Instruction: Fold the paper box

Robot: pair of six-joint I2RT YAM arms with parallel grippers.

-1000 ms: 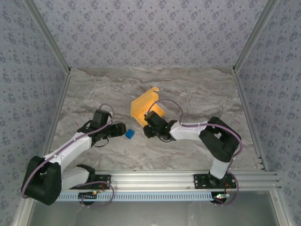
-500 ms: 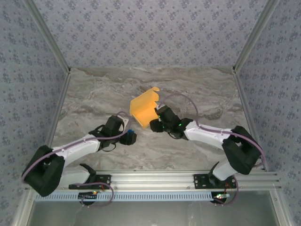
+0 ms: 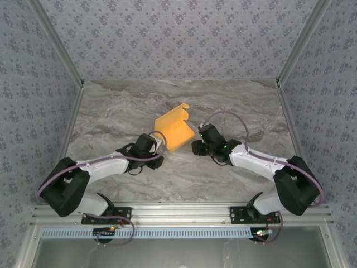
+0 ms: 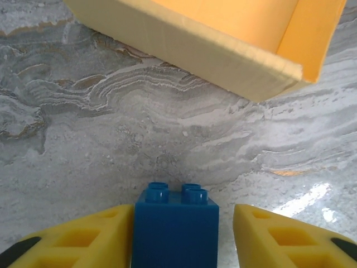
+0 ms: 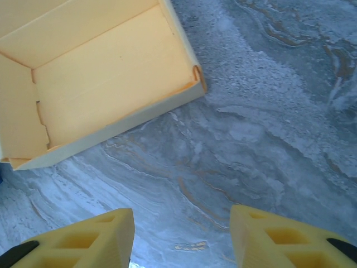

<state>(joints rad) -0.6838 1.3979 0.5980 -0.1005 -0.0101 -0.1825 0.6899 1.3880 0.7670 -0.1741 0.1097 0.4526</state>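
Top view: paper box [image 3: 174,129], part-folded w/ walls raised, sits on the marble bench [image 3: 111,117] just beyond and betw. the left jaws and right jaws. Left wrist: blue brick [image 4: 174,226] stands betw. the parted left jaws, not clenched; one finger [image 4: 72,243] is against it, w/ a gap at the other. Box lies ahead, apart from brick. Right wrist: right jaws parted, grasping nothing, bare bench betw. them; box ahead-left, hollow showing.
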